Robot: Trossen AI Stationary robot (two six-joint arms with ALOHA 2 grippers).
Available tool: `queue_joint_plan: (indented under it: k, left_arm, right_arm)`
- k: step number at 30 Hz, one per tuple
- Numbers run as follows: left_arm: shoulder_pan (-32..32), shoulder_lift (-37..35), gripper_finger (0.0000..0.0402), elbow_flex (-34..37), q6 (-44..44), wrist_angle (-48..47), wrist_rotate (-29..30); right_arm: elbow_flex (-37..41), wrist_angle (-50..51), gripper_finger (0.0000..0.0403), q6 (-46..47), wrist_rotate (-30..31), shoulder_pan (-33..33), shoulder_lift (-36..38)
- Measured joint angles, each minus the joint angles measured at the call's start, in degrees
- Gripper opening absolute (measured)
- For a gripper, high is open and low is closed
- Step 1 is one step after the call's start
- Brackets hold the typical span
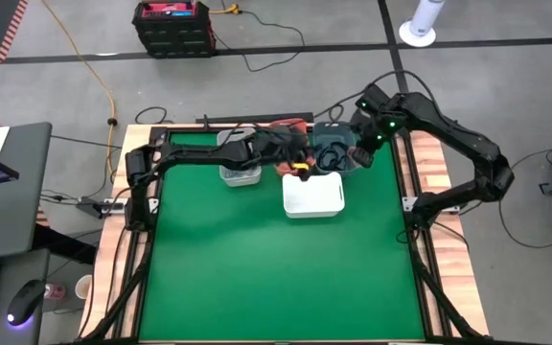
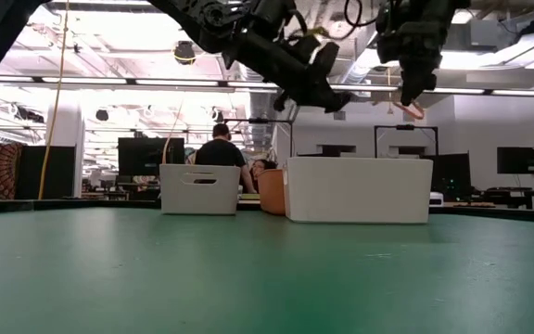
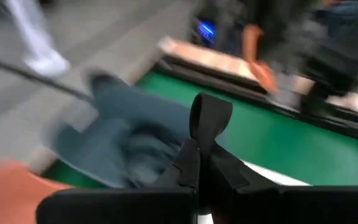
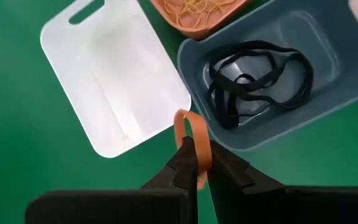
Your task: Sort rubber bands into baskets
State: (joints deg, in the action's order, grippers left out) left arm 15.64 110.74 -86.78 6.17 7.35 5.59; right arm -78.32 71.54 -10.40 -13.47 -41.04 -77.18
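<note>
While both dark arms reach over the far half of the green table (image 1: pixel 286 278), the right gripper (image 4: pixel 194 163) hangs in the air with its two fingers pinched on a thin orange-red rubber band loop (image 4: pixel 194 140), which stands up between the tips. Seen from above, this gripper sits at about one o'clock from the table's middle, over the dark slate-blue rectangular plastic basket (image 4: pixel 328 93), where several black rubber bands (image 4: pixel 253 78) lie tangled. Just beside that basket, toward six o'clock, the white rectangular plastic basket (image 1: pixel 312 195) rests on the green. At ten o'clock from the white basket stands the light grey basket (image 1: pixel 240 173). A coral-orange basket (image 4: pixel 197 15) holds yellow-orange bands. The left gripper (image 1: pixel 300 165) hovers above the white basket's far edge, fingers pressed together.
</note>
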Motion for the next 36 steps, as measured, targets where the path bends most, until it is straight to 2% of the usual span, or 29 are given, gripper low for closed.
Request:
queue_joint_plan:
  k: [3, 8, 14, 25, 30, 36]
  left_arm:
    - [1.0, 0.3, 0.0004, 0.0, -6.5, 4.1, 3.0]
    - [3.9, 3.7, 0.0004, -0.1, -6.4, 9.0, -3.0]
    - [5.7, 7.4, 0.0004, -0.5, -1.8, 11.6, -6.1]
    - [6.2, 12.2, 0.0004, -0.8, -3.3, 19.9, -9.5]
    - [6.3, 13.1, 0.0004, -2.0, -5.4, 21.7, -7.9]
    - [6.6, 16.8, 0.0004, -5.5, -5.0, 21.6, -9.9]
  right_arm:
    - [0.0, 0.0, 0.006, 3.0, -1.2, 0.1, 1.0]
    - [0.0, -0.4, 0.006, 7.2, -8.4, 1.4, 1.6]
    - [0.0, -1.3, 0.006, 9.1, -8.9, 4.5, 2.7]
    - [0.0, -5.0, 0.006, 14.9, -8.8, 7.2, 3.9]
    - [0.0, -4.8, 0.006, 15.2, -8.9, 7.3, 3.9]
    - [0.0, -4.8, 0.006, 15.9, -8.9, 7.3, 4.9]
